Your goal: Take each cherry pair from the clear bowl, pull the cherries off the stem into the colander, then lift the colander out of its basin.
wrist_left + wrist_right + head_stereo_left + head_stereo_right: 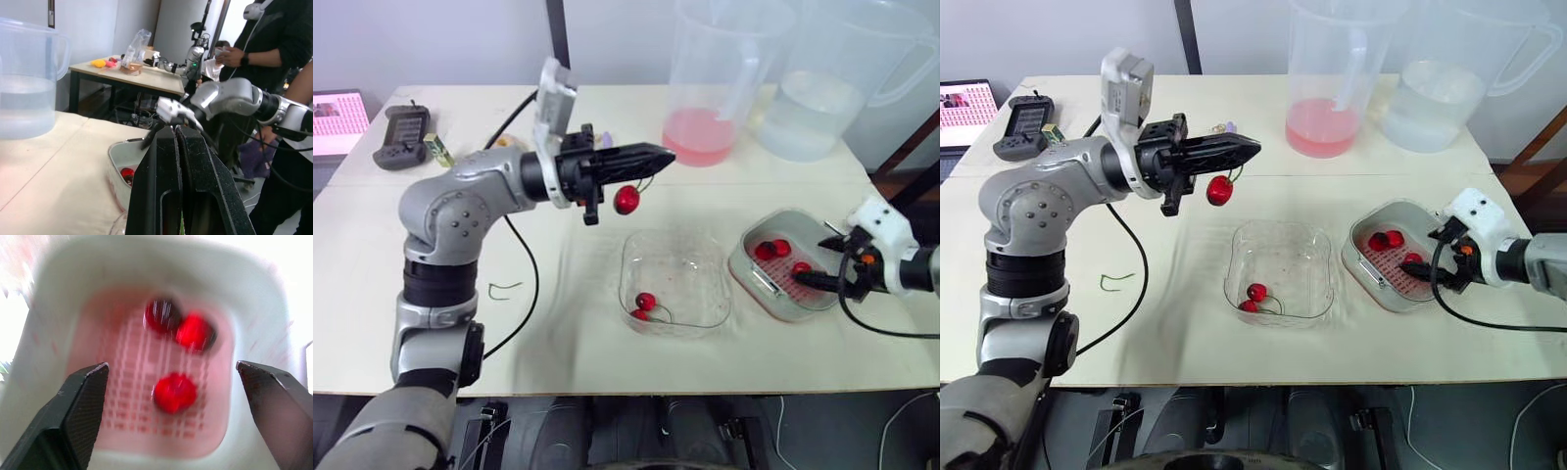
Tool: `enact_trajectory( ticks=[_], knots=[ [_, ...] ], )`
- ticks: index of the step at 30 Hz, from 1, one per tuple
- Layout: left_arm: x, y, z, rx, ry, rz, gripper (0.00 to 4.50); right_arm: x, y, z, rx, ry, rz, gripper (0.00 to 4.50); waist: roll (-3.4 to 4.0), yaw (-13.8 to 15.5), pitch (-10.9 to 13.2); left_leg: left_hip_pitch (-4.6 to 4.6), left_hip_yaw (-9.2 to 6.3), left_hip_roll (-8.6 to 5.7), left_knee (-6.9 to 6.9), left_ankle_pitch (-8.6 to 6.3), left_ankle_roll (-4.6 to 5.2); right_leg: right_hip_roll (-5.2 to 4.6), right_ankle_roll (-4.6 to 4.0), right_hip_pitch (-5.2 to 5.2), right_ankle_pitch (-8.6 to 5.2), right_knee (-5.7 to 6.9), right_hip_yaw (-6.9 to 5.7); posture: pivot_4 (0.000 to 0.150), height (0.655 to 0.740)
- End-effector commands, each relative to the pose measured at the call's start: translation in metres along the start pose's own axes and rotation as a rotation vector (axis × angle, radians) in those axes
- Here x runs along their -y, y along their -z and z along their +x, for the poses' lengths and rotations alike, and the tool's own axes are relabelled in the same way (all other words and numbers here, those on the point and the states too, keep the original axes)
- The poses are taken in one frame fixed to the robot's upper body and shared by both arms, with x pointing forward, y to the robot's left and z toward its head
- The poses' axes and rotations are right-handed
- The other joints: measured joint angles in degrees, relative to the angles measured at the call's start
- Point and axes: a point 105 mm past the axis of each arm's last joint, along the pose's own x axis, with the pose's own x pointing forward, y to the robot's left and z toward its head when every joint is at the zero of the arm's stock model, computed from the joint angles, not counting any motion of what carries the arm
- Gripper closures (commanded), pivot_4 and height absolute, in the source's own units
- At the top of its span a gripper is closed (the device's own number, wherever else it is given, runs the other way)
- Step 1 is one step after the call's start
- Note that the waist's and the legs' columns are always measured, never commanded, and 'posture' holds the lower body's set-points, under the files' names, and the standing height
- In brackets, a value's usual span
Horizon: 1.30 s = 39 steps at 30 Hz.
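Observation:
My left gripper (pixel 664 155) is raised above the table behind the clear bowl (pixel 709 315), shut on a stem from which one red cherry (pixel 626 200) hangs. In the left wrist view its fingers (pixel 166 161) are pressed together. The bowl holds a cherry pair (pixel 644 305) at its front left. At the right, the colander (pixel 773 289) sits in its white basin (pixel 744 257) with three loose cherries (pixel 174 391). My right gripper (pixel 815 262) hovers just over the colander's right side, open, with nothing between its fingers (pixel 83 401).
A pitcher of pink liquid (pixel 710 78) and a pitcher of water (pixel 822 88) stand at the back right. A handheld device (pixel 401 137) and a laptop (pixel 337 122) lie at the far left. A loose green stem (pixel 504 288) lies on the table. People stand beyond the table.

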Motion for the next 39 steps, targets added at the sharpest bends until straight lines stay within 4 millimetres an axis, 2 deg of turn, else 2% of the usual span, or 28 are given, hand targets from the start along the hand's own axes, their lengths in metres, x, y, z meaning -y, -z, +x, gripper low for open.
enact_trajectory(
  ticks=[1,4,6,13,19,27,28,29,33,39],
  knots=[
    [0.007,-0.005,0.003,0.009,0.031,0.037,4.5,-0.026,-0.045,-0.006,0.209,-0.149,0.03,0.05,-0.02,-0.07,0.01,0.01,-0.01,0.01,0.0,0.0,0.0,0.02,0.0,0.0,0.0,0.01,0.0,0.15,0.74],
    [0.007,-0.006,0.004,0.009,0.035,0.039,4.5,-0.043,-0.081,-0.004,0.403,-0.244,0.066,0.05,-0.03,-0.01,0.02,0.02,-0.03,0.01,0.0,0.0,0.0,0.02,0.01,0.0,0.01,0.03,0.0,0.15,0.74],
    [0.008,-0.006,0.005,0.01,0.042,0.034,4.5,-0.063,-0.1,0.003,0.507,-0.343,0.077,0.05,-0.03,-0.04,0.02,0.02,-0.04,0.01,0.02,0.0,0.0,0.03,0.0,0.02,0.01,0.04,0.0,0.15,0.74],
    [0.008,-0.007,0.008,0.02,0.038,0.024,4.5,-0.12,-0.136,0.028,0.659,-0.557,0.099,0.05,-0.03,0.09,0.02,-0.03,-0.08,0.0,0.01,0.0,0.0,0.0,0.04,0.02,0.02,0.04,-0.03,0.15,0.74],
    [0.01,-0.008,0.009,0.019,0.04,0.027,4.5,-0.144,-0.152,0.035,0.71,-0.643,0.119,0.05,-0.02,0.06,0.03,-0.03,-0.09,0.0,0.04,0.0,0.0,0.0,0.19,0.02,0.11,0.08,-0.04,0.15,0.74],
    [0.012,-0.008,0.01,0.02,0.043,0.028,4.5,-0.158,-0.157,0.048,0.703,-0.681,0.156,0.05,-0.02,-0.03,0.03,-0.01,-0.1,0.0,0.03,0.0,0.0,0.01,0.19,0.01,0.11,0.1,-0.04,0.15,0.74],
    [0.012,-0.008,0.01,0.02,0.043,0.029,4.5,-0.158,-0.156,0.05,0.699,-0.675,0.164,0.6,-0.02,-0.04,0.02,-0.01,-0.1,0.0,0.02,0.0,0.0,0.01,0.19,0.01,0.11,0.1,-0.04,0.15,0.74],
    [0.012,-0.008,0.01,0.02,0.041,0.03,4.5,-0.158,-0.155,0.052,0.696,-0.67,0.168,0.85,-0.02,-0.04,0.02,-0.01,-0.1,0.0,0.02,0.0,0.0,0.01,0.19,0.01,0.11,0.1,-0.04,0.15,0.74],
    [0.012,-0.008,0.009,0.021,0.038,0.032,4.5,-0.158,-0.153,0.054,0.695,-0.666,0.171,2.77,-0.02,-0.02,0.02,-0.01,-0.09,0.0,0.03,0.0,0.0,0.01,0.19,0.01,0.11,0.1,-0.04,0.15,0.74],
    [0.011,-0.008,0.008,0.022,0.03,0.035,4.5,-0.161,-0.152,0.051,0.699,-0.681,0.166,2.77,-0.02,-0.04,0.02,-0.01,-0.09,0.0,0.02,0.0,0.0,0.01,0.19,0.01,0.11,0.1,-0.04,0.15,0.74]
  ],
)
